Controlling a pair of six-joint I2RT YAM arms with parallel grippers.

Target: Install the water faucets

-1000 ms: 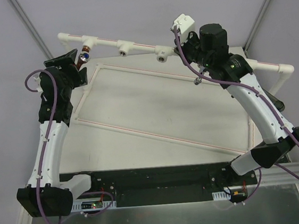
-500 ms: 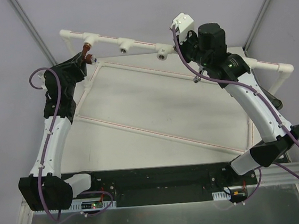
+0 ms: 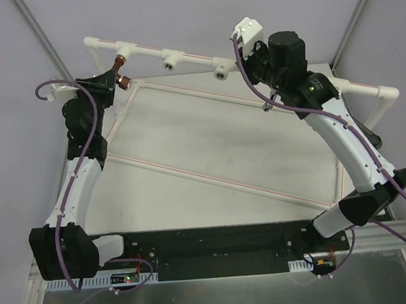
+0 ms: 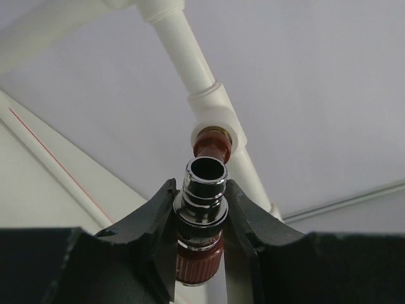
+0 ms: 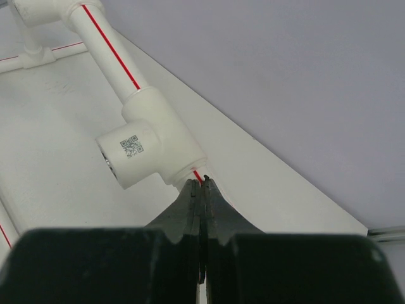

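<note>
- Seen from above, a white table [image 3: 224,142] fills the middle. A white pipe rail [image 3: 149,52] runs along its far edge, from 11 o'clock down toward 3 o'clock.
- The left arm reaches to 11 o'clock. There the left gripper [image 4: 202,188] is closed on the reddish-brown faucet [image 4: 202,218], its two black fingers pressing the chrome collar from both sides.
- In the left wrist view the faucet points toward 12 o'clock. Its far end meets the brass-ringed socket of the leftmost tee fitting [image 4: 212,104]. Whether it is screwed in cannot be told.
- The right arm reaches to 1 o'clock. The right gripper [image 5: 201,188] has its jaws pressed fully together and holds nothing.
- Its tips sit right at the 5 o'clock edge of a labelled tee fitting [image 5: 149,149], where the pipe leaves it. Whether they touch cannot be told.
- A middle tee fitting [image 3: 171,59] sits on the rail between the two grippers, its socket facing the table.
- The widest open room lies over the table's middle, between the arms. Thin red-lined strips [image 3: 214,187] lie flat across it, slanting from 9 toward 4 o'clock.
- Grey walls stand close behind the rail.
</note>
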